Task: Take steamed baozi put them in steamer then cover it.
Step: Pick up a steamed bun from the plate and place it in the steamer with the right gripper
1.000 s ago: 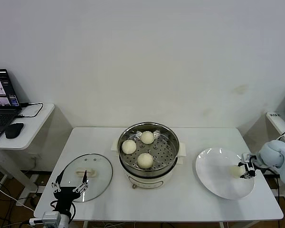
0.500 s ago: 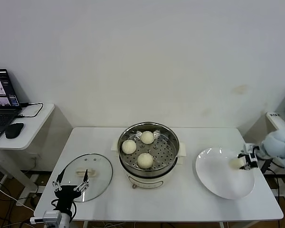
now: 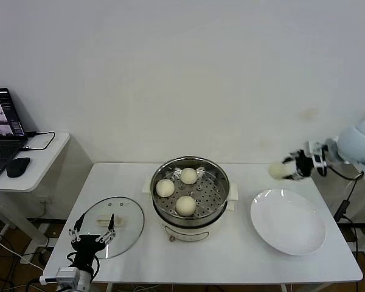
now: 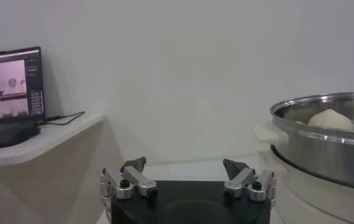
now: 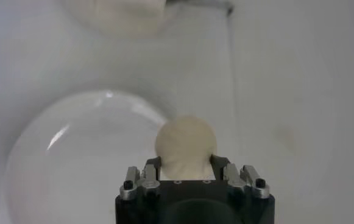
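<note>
Jaws of the right gripper (image 3: 295, 165) are pressed on both sides of one steamed baozi (image 3: 276, 170), which is in the air at the right of the head frame, above the table (image 3: 231, 255) and higher than the far edge of the white plate (image 3: 288, 222). The right wrist view shows the same: the bun (image 5: 185, 145) sits between the two jaws, with the plate (image 5: 73, 152) under it. The plate now carries nothing.

Three baozi lie already on the perforated tray of the steamer (image 3: 190, 190) in the middle of the frame: one at the back (image 3: 188, 176), one at the left (image 3: 165, 188) and one at the front (image 3: 185, 205). So the held bun seems to be the fourth and last one. It is not yet over the steamer; it is well apart from it, to the right.

What is left, as it seems: to bring this bun into the steamer, and then to put on the cover (image 3: 107, 226), which lies flat on the table at the lower left. The left gripper (image 3: 93, 237) hangs above the near edge of the cover with its jaws spread and holds nothing.
</note>
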